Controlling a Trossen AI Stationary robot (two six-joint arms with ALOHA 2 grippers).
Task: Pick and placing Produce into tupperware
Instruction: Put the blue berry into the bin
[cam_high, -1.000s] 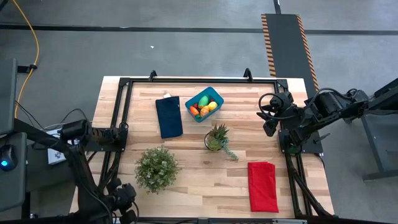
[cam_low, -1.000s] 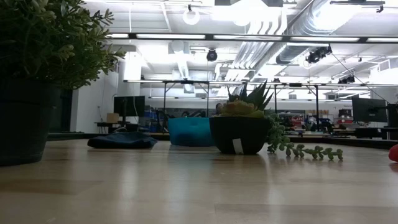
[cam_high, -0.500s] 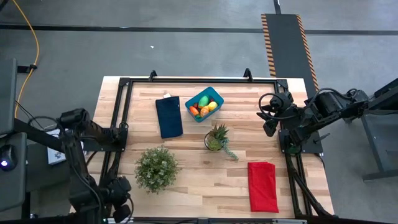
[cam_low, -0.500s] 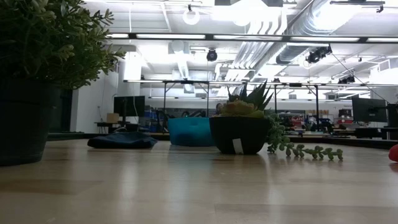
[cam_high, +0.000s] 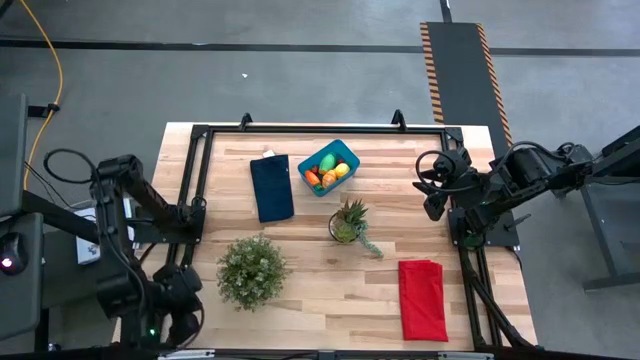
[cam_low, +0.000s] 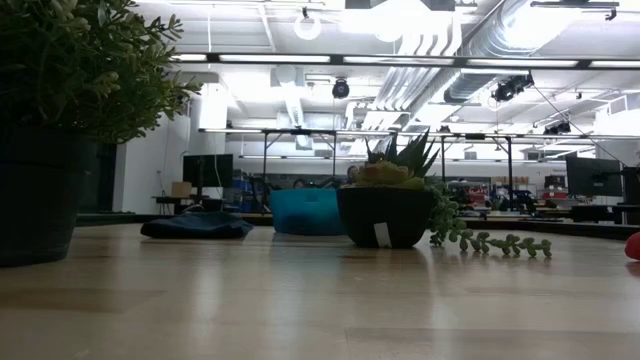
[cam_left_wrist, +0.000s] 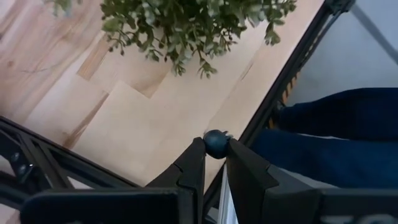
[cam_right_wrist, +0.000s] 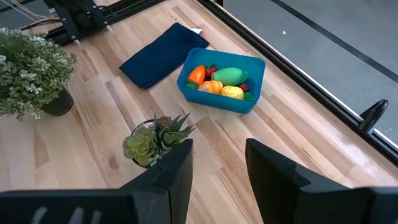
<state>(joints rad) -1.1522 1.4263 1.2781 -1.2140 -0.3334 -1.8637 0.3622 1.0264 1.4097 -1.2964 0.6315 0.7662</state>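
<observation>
So the tupperware (cam_high: 329, 167) sits at the far middle of the table, about 12 o'clock from the table's centre in the high view, and the produce (cam_right_wrist: 222, 81) is already piled inside it: a green oval, an orange piece, a yellow lemon and something reddish, all touching each other. I can't spot any loose fruit or veg on the bare wood, so my read is the job's down to the small round item in the left gripper.

Just beside the tub at its 9 o'clock lies a dark blue cloth (cam_high: 271, 187). The spiky plant (cam_high: 347, 221) is near it at roughly 5 o'clock, the bushy plant (cam_high: 251, 270) further out around 7 o'clock, and a red cloth (cam_high: 422, 298) is well apart at 5 o'clock near the front edge.

The right gripper (cam_right_wrist: 217, 163) hangs over the table's right edge, about 3 o'clock from the tub, fingers clearly apart with nothing between them. The left gripper (cam_left_wrist: 214, 163) is pulled back off the front-left corner, fingers nearly together, holding a small dark blue round item between the tips.

If I were finishing this, I'd keep the left arm high on the way to the tub so nothing clips the plants, and lower the item in with care since the tub's near the far rail.
</observation>
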